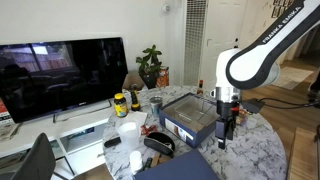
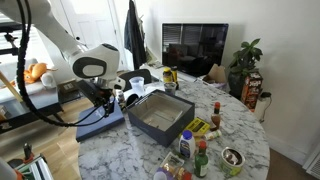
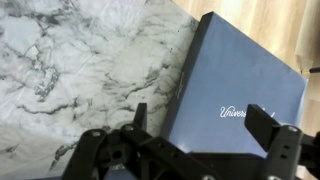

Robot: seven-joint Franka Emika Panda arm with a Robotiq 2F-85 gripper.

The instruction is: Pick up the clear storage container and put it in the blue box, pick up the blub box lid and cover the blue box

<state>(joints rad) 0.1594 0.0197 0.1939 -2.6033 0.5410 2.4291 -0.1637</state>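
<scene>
1. Lid pickup looks like the step in hand. The blub box lid (image 3: pixel 240 85) lies flat on the tabletop (image 3: pixel 70 60) and fills the right half of the wrist view, with one long edge running diagonally down the middle.
2. The gripper (image 3: pixel 200 112) hangs over that edge at the bottom of the frame, jaws spread wide with nothing between them.
3. The lid is far wider than the jaws, so I judge the grasp must take the rim. One finger should go outside the edge and one on the top face, near the middle of the side, so the lid lifts level instead of swinging.
4. The lid is matte navy and board-like, with crisp square corners, a shallow rim and pale script lettering. Its smooth face may slip under a light pinch.
5. In an exterior view the blue box (image 2: pixel 150 137) stands at frame centre, just beside the lid. It is deep and rectangular, navy outside and pale inside.
6. The clear storage container (image 2: pixel 160 115) seems to rest inside the box, though it is too small to be sure.
7. The tabletop is white marble with grey veins and a rounded edge.
</scene>
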